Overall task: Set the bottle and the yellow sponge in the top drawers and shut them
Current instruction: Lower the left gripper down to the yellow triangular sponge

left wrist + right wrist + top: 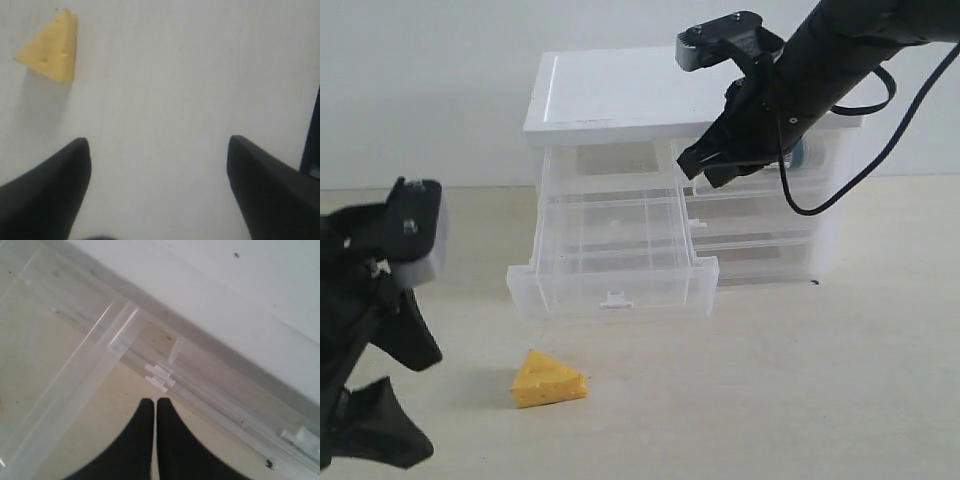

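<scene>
The yellow sponge (549,379) (50,47) lies on the table in front of the cabinet. My left gripper (392,385) (159,142) hangs open to the left of the sponge, with only bare table between its fingers. The top left drawer (610,270) is pulled far out and looks empty. The top right drawer (765,180) looks pushed in. A teal-and-white bit of the bottle (800,152) shows through it, mostly hidden by my right arm. My right gripper (703,170) (152,402) is shut and empty, its tips close to the small white tab handles (159,376).
The white cabinet (620,95) stands at the back against a pale wall. Two full-width translucent drawers (760,245) sit pushed in below the top ones. The open drawer's wall (75,375) runs beside my right gripper. A black cable (865,165) loops off the right arm.
</scene>
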